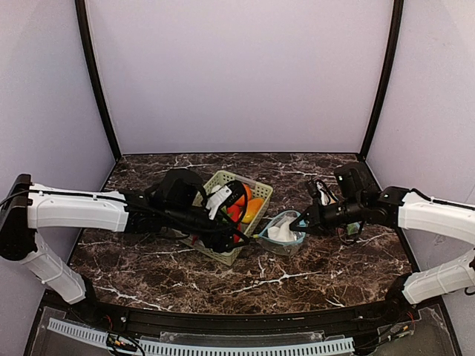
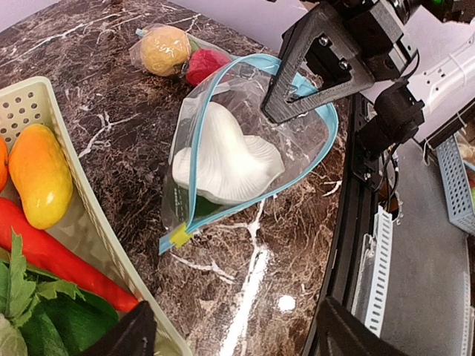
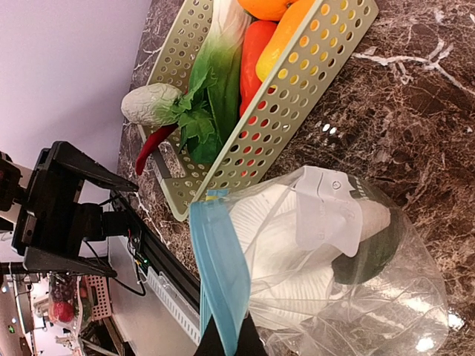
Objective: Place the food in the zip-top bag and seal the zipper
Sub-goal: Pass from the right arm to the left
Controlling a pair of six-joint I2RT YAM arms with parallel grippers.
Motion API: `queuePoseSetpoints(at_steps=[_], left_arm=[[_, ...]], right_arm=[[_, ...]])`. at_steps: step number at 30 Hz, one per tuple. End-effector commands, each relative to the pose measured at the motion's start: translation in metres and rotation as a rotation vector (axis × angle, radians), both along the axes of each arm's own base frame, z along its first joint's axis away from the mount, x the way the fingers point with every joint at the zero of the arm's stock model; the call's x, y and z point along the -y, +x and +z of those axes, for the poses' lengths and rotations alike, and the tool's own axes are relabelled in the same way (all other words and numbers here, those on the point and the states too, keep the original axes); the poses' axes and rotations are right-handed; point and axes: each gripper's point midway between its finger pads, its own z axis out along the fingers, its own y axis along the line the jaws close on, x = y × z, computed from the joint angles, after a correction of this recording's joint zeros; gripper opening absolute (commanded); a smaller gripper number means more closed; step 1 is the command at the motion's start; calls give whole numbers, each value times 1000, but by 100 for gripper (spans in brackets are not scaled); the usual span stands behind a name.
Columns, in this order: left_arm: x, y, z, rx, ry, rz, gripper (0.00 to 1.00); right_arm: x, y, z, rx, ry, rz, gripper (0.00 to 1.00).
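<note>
Right end effector (image 3: 226, 345) is clamping bag (image 2: 300, 141) rim; left end effector (image 1: 226, 200), jaws apart, is hovering over basket (image 2: 30, 104) food (image 2: 41, 174).

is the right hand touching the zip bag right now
Touching. The right wrist view shows the right hand shut on the zip-top bag by its blue zipper rim, with the strip running down into the closed grip.
</note>
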Motion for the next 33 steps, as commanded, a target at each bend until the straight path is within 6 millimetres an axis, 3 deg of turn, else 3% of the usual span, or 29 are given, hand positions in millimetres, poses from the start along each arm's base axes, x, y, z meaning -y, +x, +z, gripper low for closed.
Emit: queuePoseSetpoints(at_steps=[1,6,11,17,23,33], left_arm=[[10,4,-1,85,15,-85,69],[23,9,-11,108,57,-141,59],[32,13,-15,137,86,-178,55],[41,14,-35,174,171,-209,52],[40,16,-58,181,249,-209,48],[43,20,-64,211,268,-197,38]], right_arm=[[-2,0,19,44,30,34,0],[-2,0,18,40,27,37,0],[-2,0,19,40,26,38,0],[-2,1,21,44,29,41,0],[-1,1,22,47,31,34,0],[0,0,20,41,29,37,0]])
